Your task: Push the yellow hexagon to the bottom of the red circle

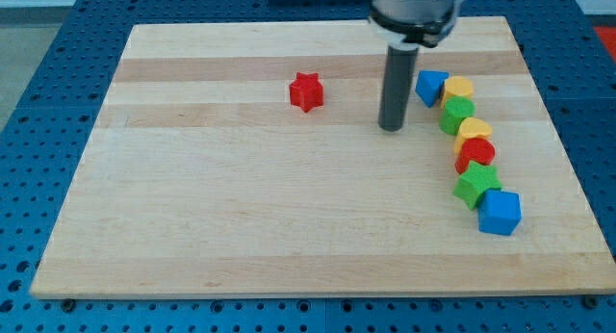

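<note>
My tip rests on the board left of a curved row of blocks at the view's right. From top to bottom the row holds a blue triangle, a yellow block that looks like the hexagon, a green round block, a second yellow block whose shape is unclear, the red circle, a green star and a blue cube. The second yellow block touches the red circle's top edge. My tip stands apart from the blocks, nearest the blue triangle and the green round block.
A red star lies alone on the wooden board, left of my tip. The board's right edge runs close behind the row of blocks. A blue perforated table surrounds the board.
</note>
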`<state>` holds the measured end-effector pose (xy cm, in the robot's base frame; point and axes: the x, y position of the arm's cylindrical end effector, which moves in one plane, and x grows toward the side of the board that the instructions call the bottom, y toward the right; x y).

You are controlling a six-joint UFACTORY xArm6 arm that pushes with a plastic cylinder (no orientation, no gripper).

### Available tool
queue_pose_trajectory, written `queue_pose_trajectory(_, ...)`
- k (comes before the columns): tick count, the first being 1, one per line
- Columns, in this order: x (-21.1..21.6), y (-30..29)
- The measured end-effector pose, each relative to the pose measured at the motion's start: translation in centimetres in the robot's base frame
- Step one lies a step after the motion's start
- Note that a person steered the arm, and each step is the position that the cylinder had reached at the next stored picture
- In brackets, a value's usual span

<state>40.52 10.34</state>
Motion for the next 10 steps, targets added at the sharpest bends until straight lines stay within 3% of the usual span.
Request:
queue_pose_trajectory(7,-10.7,2.7)
queue_pose_trajectory(8,-11.7,6.9)
queue_pose_trajectory(10,-7.6,15.2)
